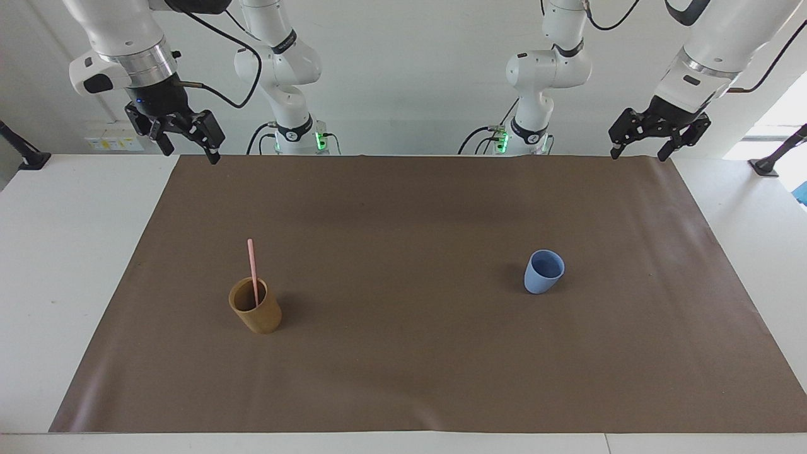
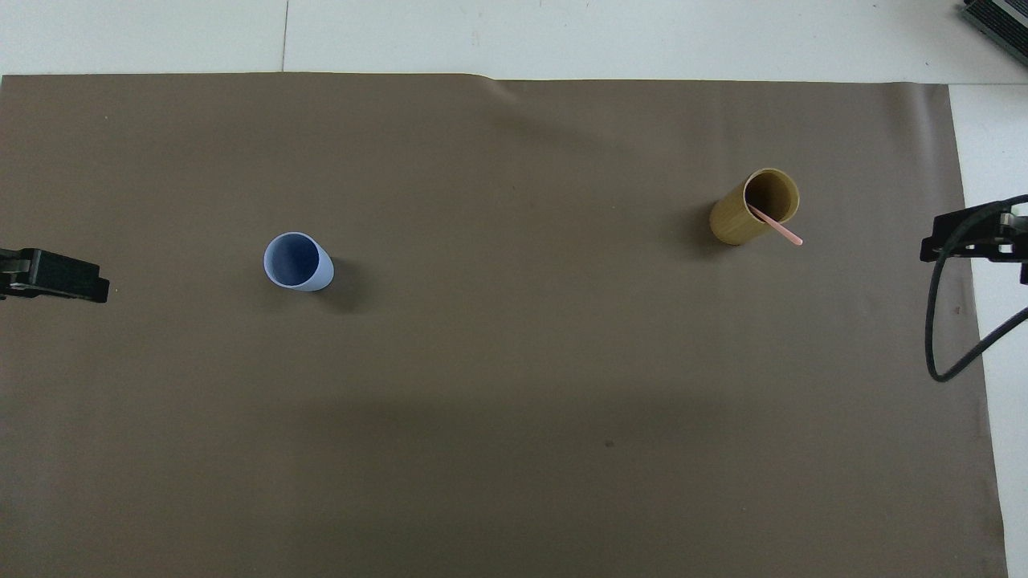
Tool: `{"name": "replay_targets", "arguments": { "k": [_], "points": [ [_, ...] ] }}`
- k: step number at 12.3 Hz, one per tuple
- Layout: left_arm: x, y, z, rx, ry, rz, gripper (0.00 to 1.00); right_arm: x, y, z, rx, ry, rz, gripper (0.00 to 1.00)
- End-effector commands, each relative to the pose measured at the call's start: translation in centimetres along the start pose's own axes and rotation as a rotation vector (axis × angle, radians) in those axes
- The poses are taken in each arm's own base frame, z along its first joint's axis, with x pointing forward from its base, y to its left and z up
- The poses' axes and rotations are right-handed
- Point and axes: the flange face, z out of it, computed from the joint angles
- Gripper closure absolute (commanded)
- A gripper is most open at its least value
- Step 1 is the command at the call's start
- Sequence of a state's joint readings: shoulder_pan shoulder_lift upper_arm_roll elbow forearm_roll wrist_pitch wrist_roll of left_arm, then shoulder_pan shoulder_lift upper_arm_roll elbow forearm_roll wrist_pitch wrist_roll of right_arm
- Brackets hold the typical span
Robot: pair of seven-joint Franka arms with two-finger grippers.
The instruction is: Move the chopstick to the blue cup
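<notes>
The pale pink chopstick (image 1: 253,268) (image 2: 777,227) stands upright in a tan-brown cup (image 1: 255,307) (image 2: 752,206) toward the right arm's end of the mat, its upper half sticking out above the rim. The light blue cup (image 1: 543,272) (image 2: 297,262) stands upright with nothing in it toward the left arm's end. My right gripper (image 1: 189,144) (image 2: 972,239) hangs open, raised over the middle of the mat's right edge. Above the middle of the mat's left edge my left gripper (image 1: 640,144) (image 2: 56,277) waits open as well. Neither holds anything.
A brown mat (image 1: 403,353) (image 2: 514,417) covers most of the white table (image 1: 63,265). A black cable (image 2: 944,321) loops down from the right arm beside the mat's edge. Black clamp stands (image 1: 25,154) sit at the table's back corners.
</notes>
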State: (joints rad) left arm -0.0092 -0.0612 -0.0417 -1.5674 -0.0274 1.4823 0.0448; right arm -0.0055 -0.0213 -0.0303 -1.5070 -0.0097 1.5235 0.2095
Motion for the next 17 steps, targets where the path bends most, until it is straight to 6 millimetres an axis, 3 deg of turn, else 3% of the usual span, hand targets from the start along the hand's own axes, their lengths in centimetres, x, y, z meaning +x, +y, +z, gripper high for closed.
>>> {"name": "replay_targets", "arguments": {
  "k": [1,9,17],
  "points": [
    [-0.4,0.1,0.0,-0.025,-0.002,0.011,0.0,-0.2,0.0,-0.2,0.007,-0.007,-0.003,0.0],
    [-0.4,-0.4,-0.1,-0.026,-0.005,-0.009,0.0,-0.3,0.0,-0.3,0.007,-0.006,-0.002,0.0],
    [-0.3,2.6,0.5,-0.027,-0.004,0.041,0.0,-0.3,-0.4,-0.2,0.008,-0.004,-0.015,0.0]
  ]
}}
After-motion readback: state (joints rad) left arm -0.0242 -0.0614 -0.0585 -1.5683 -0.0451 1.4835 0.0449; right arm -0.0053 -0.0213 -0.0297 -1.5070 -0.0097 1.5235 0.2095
